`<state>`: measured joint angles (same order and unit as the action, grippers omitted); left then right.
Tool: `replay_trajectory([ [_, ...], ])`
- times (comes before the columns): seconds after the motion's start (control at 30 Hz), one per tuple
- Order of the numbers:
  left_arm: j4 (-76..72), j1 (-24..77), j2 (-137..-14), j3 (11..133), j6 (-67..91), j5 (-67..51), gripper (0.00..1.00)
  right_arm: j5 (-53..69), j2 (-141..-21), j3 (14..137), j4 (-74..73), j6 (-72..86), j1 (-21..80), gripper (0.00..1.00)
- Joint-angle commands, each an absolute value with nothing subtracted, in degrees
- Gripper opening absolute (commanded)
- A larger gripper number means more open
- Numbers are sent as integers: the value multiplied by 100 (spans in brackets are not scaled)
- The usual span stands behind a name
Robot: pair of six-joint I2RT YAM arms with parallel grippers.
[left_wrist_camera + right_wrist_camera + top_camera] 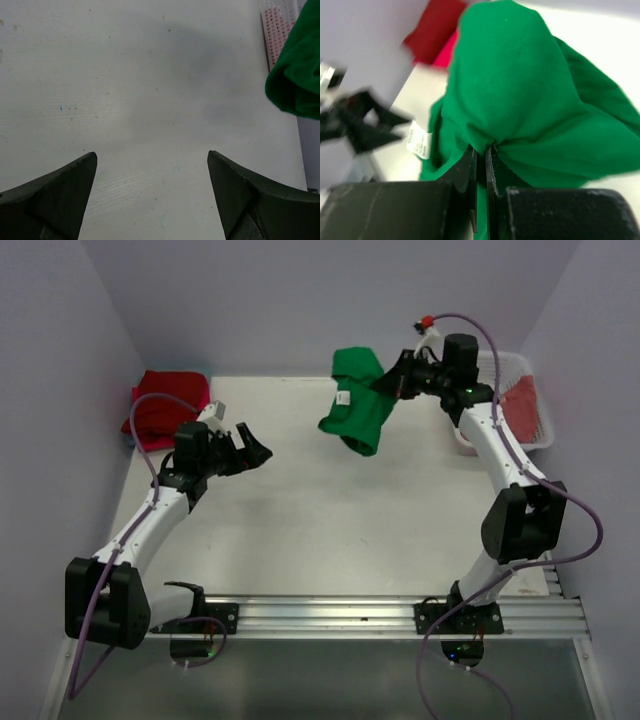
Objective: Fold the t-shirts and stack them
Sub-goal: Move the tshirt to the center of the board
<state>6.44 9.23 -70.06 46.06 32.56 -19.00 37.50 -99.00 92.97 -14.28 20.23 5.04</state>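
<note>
- Two arms reach over the table [330, 530]. We see the right gripper [481, 152] clenched on a bunched fold of the green tee [357, 405], its jaws pressed almost together around the cloth.
- We see that tee lifted over the far middle of the table, draping down and to the left of the gripper. We cannot tell whether its lowest tip touches the surface.
- We spot a white label [418, 141] on the tee's left side in the right wrist view.
- We see the left gripper [255, 452] released, jaws wide apart with nothing between them. It hangs over the left half of the table, well apart from the green tee.
- We see the red tees [165, 408] piled in the far left corner against the wall, with red and pink cloth showing.
- We see a white basket [525, 370] at the far right edge, just beside the right arm, with a salmon tee [522, 405] lying inside it.
</note>
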Motion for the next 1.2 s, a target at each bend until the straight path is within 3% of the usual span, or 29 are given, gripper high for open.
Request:
replay_trajectory([
  [0.0, 334, 896, -6680, 4606, 3445, -1706, 95, 4780, -9439, 8888, -1705, 1670, 1045, 0],
  [0.23, 202, 896, -6180, 4298, 3621, -1687, 95, 4185, -9545, 8175, -2214, 1301, 2125, 0],
  [0.67, -262, 940, -5423, 3412, 4298, -2531, 96, 3648, -10397, 7313, -1443, 1397, 3032, 0],
  [0.8, -789, 1291, -5624, 2858, 4289, -2356, 98, 3858, -10626, 7251, -1011, 1555, 3102, 0],
  [0.97, -2466, 1730, -6388, 2172, 4640, -2584, 99, 3937, -10652, 7111, -651, 1600, 3287, 0],
  [1.17, -2741, 2013, -6794, 1856, 4851, -1530, 100, 3850, -10398, 6725, -502, 1468, 3305, 0],
])
